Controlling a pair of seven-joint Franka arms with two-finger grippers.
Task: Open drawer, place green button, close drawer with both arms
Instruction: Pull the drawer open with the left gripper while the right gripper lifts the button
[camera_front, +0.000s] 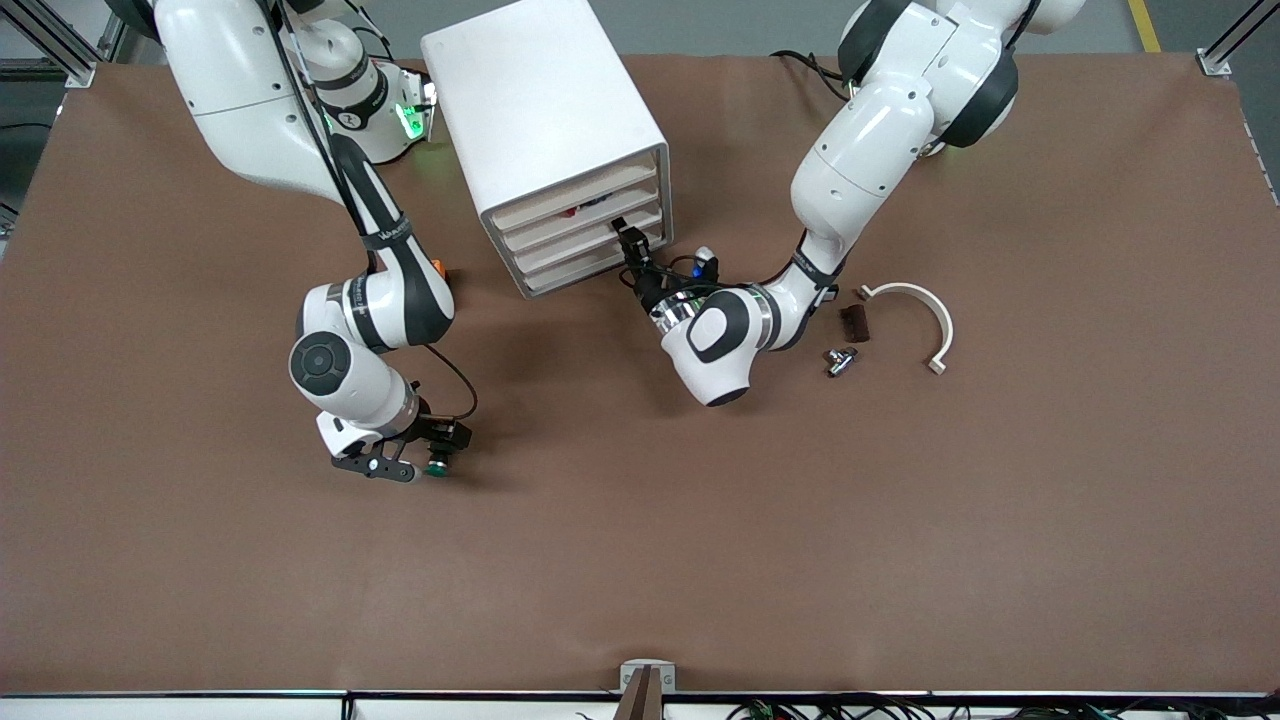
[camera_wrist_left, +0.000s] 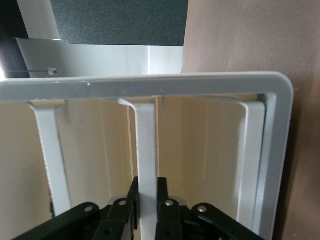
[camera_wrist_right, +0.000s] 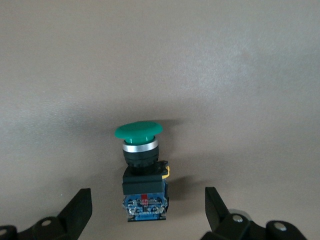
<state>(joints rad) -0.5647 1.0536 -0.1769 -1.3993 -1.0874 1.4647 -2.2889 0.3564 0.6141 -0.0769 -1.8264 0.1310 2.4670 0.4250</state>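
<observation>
The white cabinet (camera_front: 540, 100) stands between the arms' bases, its four drawers facing the front camera. My left gripper (camera_front: 624, 234) is at the drawer (camera_front: 560, 250) third from the top, whose front stands level with the others. In the left wrist view that gripper (camera_wrist_left: 147, 189) is shut on the drawer's white front lip (camera_wrist_left: 147, 140). The button (camera_front: 437, 467) lies on its side on the table toward the right arm's end, green cap (camera_wrist_right: 139, 131) away from the wrist. My right gripper (camera_wrist_right: 147, 194) is low over it and open, one finger on each side of its blue-black body (camera_wrist_right: 145, 192).
An orange box (camera_front: 438, 267) lies by the right arm's forearm. Toward the left arm's end lie a dark switch (camera_front: 853, 322), a small metal part (camera_front: 838, 360) and a white curved clamp (camera_front: 920, 305). Red and blue items show in an upper drawer (camera_front: 585, 209).
</observation>
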